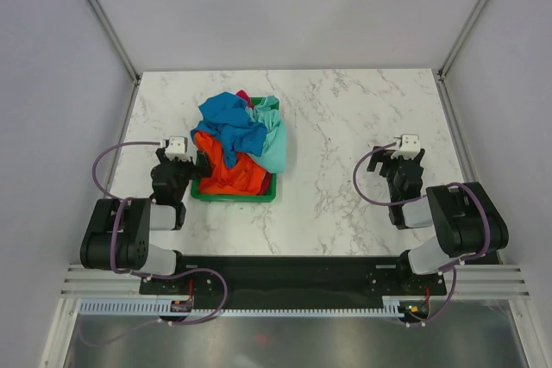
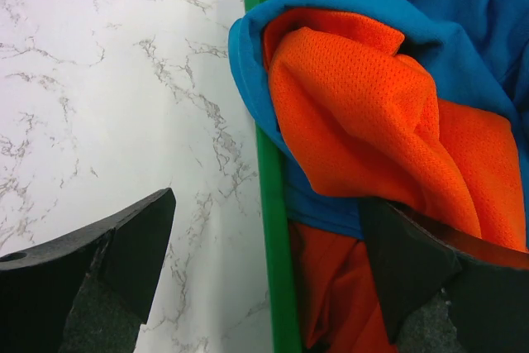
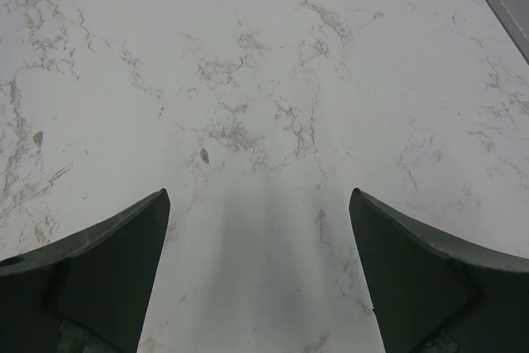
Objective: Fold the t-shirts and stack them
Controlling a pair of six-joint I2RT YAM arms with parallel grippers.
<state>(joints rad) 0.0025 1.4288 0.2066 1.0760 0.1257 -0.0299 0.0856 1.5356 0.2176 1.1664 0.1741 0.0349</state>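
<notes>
Several crumpled t-shirts are heaped in a green plastic basket: a bright blue one on top, an orange-red one at the front, a mint-green one on the right, and a sliver of magenta at the back. My left gripper is open at the basket's left side. In the left wrist view it straddles the green rim, one finger over the orange-red shirt, with blue cloth beyond. My right gripper is open and empty over bare marble.
The white marble table is walled at the back and both sides by grey panels with metal corner posts. The basket stands left of the table's middle. Purple cables loop beside both arm bases at the near edge.
</notes>
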